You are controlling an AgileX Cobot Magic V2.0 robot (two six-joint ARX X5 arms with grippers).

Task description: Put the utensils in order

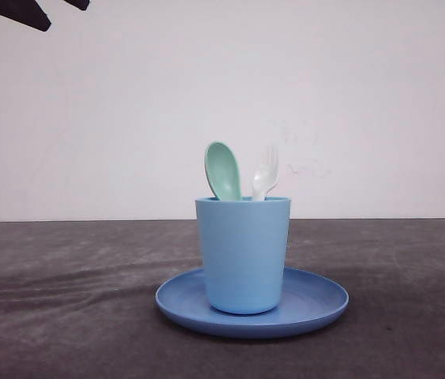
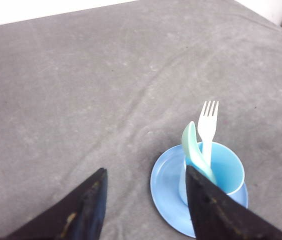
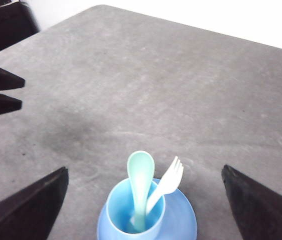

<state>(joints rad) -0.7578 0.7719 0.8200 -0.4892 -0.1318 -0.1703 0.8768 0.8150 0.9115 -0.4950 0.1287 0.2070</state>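
You have both jaws wide, empty; spoon (image 3: 141,172) and fork (image 3: 168,182) stand upright in the cup (image 3: 131,215), at 12 o'clock from the right gripper (image 3: 143,200).

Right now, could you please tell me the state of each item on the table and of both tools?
spoon: upright in the cup, bowl end up.
fork: upright in the cup, tines up.
cup: upright on the plate, holding both utensils.
plate: flat on the table, under the cup.
left tool: open, holding nothing.
right tool: open wide, holding nothing, above the cup.
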